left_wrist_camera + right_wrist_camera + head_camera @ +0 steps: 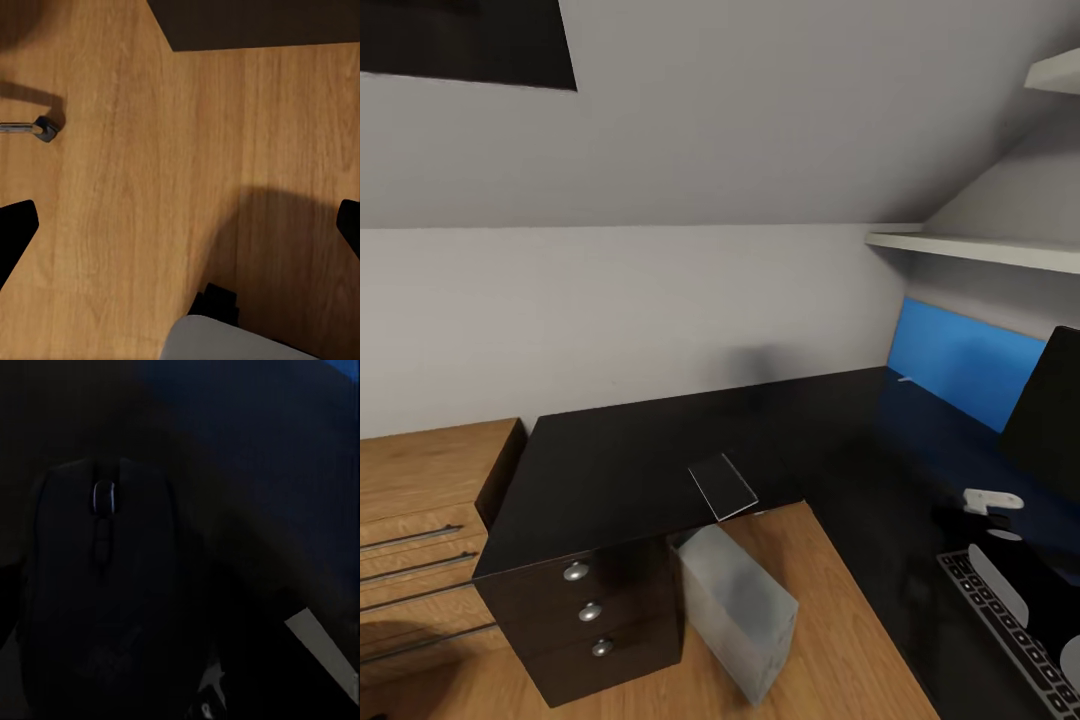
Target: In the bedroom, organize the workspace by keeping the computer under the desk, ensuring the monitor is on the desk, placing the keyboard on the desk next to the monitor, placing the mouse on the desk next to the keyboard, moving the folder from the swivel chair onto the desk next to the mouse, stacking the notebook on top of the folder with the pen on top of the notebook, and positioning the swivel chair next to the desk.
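Fingers (15,229) of left gripper spread wide over floor; right wrist shows mouse (101,585).

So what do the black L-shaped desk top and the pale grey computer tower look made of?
The black L-shaped desk top looks like dark laminate or painted wood, semi-gloss: it carries a soft blue reflection. The pale grey computer tower looks like matte plastic or metal; the render leaves that open.

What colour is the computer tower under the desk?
Pale translucent grey, seen best in the head view: computer tower under the black desk.
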